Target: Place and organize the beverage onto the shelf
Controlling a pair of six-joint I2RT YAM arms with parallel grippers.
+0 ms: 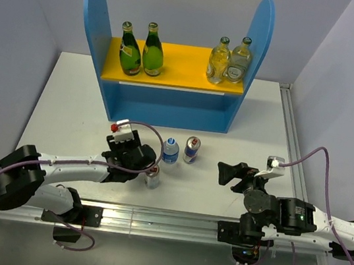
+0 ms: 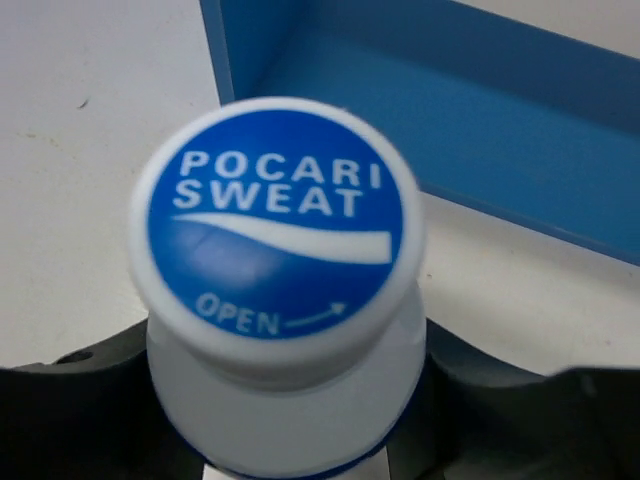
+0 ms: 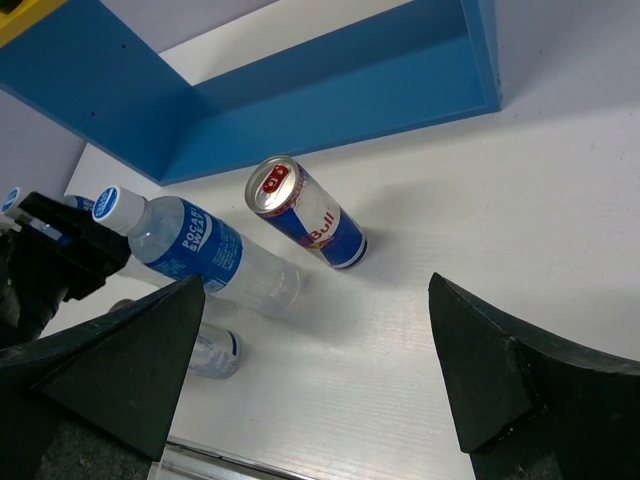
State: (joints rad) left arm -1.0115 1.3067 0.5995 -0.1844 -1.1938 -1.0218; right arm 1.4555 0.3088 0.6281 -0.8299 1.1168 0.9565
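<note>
The top camera looks steeply down toward the shelf [image 1: 167, 108]. Both wrist views sit low and near, sharing its blue base in their upper frame.

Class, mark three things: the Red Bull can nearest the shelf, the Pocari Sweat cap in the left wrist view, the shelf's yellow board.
Red Bull can [image 3: 318, 225], right wrist view, its printed side.
Pocari Sweat cap [image 2: 275, 215], left wrist view, its blue top.
Yellow board [image 1: 180, 63], top external view, bare middle.

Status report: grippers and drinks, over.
Left gripper around water bottle, grip unconfirmed. Right gripper open, empty. Two green bottles on shelf. Can beside left gripper.
</note>
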